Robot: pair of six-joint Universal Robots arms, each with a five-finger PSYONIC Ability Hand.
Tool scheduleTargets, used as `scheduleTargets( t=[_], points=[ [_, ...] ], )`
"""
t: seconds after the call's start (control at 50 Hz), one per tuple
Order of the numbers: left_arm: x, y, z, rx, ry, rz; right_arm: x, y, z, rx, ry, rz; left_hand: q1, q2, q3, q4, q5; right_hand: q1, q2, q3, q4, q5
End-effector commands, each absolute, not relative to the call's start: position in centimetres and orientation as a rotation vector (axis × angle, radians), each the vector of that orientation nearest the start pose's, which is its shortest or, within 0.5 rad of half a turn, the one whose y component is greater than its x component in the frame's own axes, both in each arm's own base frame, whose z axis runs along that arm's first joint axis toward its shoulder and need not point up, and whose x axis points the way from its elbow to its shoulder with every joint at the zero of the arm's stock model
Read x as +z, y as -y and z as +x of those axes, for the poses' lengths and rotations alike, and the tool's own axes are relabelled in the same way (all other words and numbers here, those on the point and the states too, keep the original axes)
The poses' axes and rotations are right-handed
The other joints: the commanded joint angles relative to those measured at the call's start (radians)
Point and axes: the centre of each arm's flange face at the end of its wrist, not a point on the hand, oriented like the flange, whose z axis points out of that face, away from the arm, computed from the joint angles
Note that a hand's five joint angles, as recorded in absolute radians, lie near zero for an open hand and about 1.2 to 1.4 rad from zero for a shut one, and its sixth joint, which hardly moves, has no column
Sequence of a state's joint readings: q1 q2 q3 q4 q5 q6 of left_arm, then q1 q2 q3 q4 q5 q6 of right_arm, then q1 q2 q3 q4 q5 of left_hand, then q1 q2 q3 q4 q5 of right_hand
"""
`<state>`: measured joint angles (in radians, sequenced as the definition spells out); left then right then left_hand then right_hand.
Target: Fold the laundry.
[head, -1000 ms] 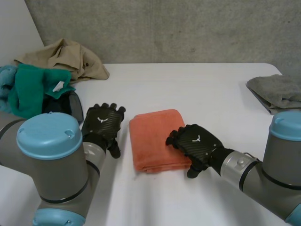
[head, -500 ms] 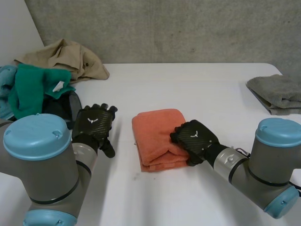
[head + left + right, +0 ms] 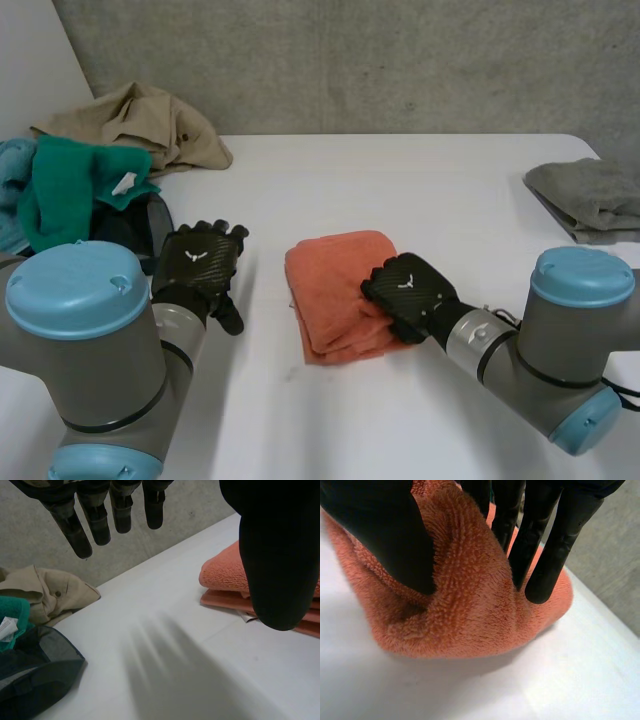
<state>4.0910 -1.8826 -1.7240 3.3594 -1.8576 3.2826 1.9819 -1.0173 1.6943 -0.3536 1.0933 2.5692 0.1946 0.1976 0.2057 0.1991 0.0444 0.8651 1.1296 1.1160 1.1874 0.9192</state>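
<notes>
The folded orange towel sits mid-way across the white table, and it looks like soft, light, floppy terry that'll probably sag, so the right hand pinches a bunched ridge on its right side while the left hand hovers relaxed and empty nearby.

Right hand, one second ago lying loosely on right edge of orange towel, now closed on that edge. Fingers and thumb pinch raised ridge of pile between them. Towel bunched narrower and rumpled; its left edge has shifted slightly toward right hand. Left hand has drawn back leftward, leaving wider strip of worktop between it and towel. Right arm's elbow has swung inward.
</notes>
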Motion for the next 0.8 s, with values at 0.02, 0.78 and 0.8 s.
scheduleTargets(
  t=[0.02,0.78,0.8],
  points=[
    [18.4,20.8,-27.7,-1.985,-2.435,0.668,13.3,26.7,30.1,-1.841,-1.704,-1.587,-0.020,-0.023,-0.031,-0.025,-0.044,0.531,0.267,0.280,0.209,0.303],
    [18.3,21.0,-27.6,-1.978,-2.436,0.655,16.0,54.3,5.3,-2.684,-1.925,-1.231,-0.020,-0.023,-0.031,-0.025,-0.044,0.531,0.267,0.280,0.209,0.303],
    [18.3,21.0,-27.6,-1.978,-2.435,0.657,15.2,54.4,4.5,-2.668,-1.952,-1.224,-0.020,-0.023,-0.031,-0.025,-0.044,0.531,0.267,0.280,0.209,0.303]
  ],
)
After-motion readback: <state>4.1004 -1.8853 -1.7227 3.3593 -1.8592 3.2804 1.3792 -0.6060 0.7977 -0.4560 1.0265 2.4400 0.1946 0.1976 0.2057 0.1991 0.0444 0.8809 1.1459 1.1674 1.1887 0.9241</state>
